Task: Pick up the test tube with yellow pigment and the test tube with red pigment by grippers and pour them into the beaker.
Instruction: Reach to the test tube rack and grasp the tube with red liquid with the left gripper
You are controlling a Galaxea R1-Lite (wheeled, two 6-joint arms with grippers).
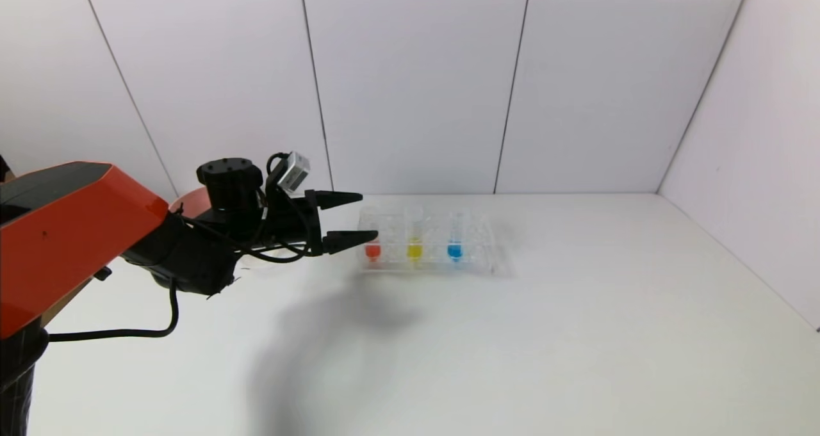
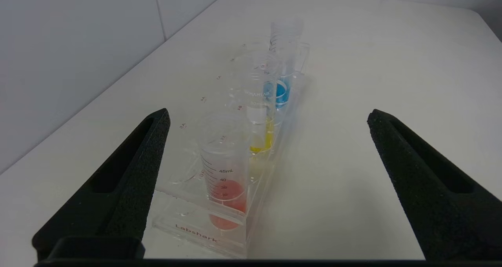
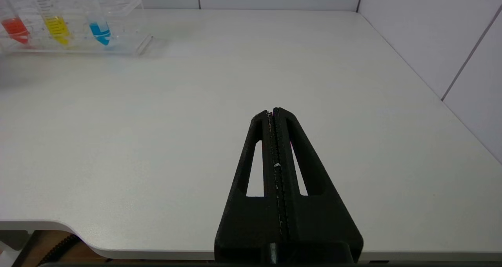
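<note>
Head view: left tool [image 1: 362, 218] wide open, empty.

The head camera looks down from high up at the whole white table [image 1: 576, 333], with the tube rack [image 1: 428, 244] far off near the back wall. The left wrist camera sits low and very close to the rack [image 2: 219, 204]. It looks along the row of tubes, with its own left gripper [image 2: 266, 114] at the bottom of the frame. The right wrist camera looks across the table from its near edge, over the right gripper [image 3: 273, 111]. The rack [image 3: 74, 28] is far off in its upper left. All three views share the rack.
</note>
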